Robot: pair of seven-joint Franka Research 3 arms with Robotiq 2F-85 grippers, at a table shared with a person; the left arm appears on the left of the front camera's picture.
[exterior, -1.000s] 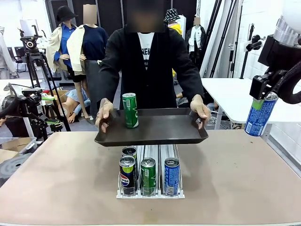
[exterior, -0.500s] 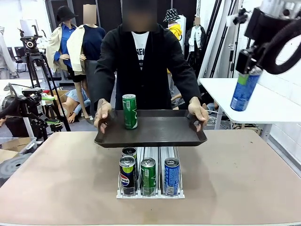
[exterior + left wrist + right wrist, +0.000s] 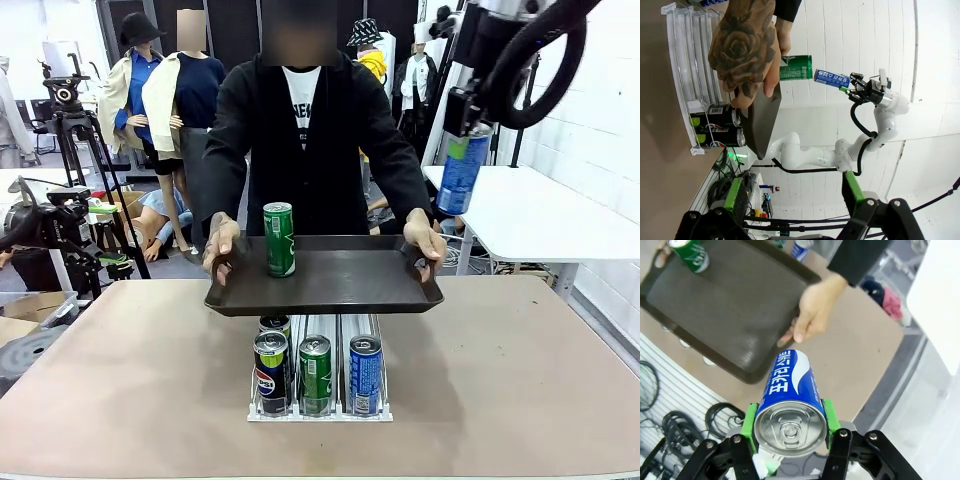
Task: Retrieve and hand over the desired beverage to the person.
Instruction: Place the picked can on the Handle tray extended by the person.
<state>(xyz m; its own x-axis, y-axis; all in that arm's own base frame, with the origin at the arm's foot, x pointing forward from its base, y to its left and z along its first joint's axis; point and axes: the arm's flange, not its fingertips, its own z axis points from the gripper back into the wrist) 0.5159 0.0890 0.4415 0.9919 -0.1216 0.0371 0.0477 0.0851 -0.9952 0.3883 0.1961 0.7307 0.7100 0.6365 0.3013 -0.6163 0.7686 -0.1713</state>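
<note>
A: Placement is the job now. Right gripper [image 3: 466, 135] has its fingers clenched on the blue can [image 3: 462, 172], high at the far right, above the tray's [image 3: 330, 285] right end.

B: Lower it upright onto bare tray, away from the green can [image 3: 279, 239] and the person's thumb [image 3: 423, 238]. Left gripper [image 3: 790, 200] fingers hang released.

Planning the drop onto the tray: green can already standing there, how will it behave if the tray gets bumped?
The green can stands upright, tall and narrow, on the smooth dark tray, so it probably tips easily. The person's hands carry the tray in the air, so it likely wobbles. Once down, the round can would probably roll; the raised rim may stop it.
</note>
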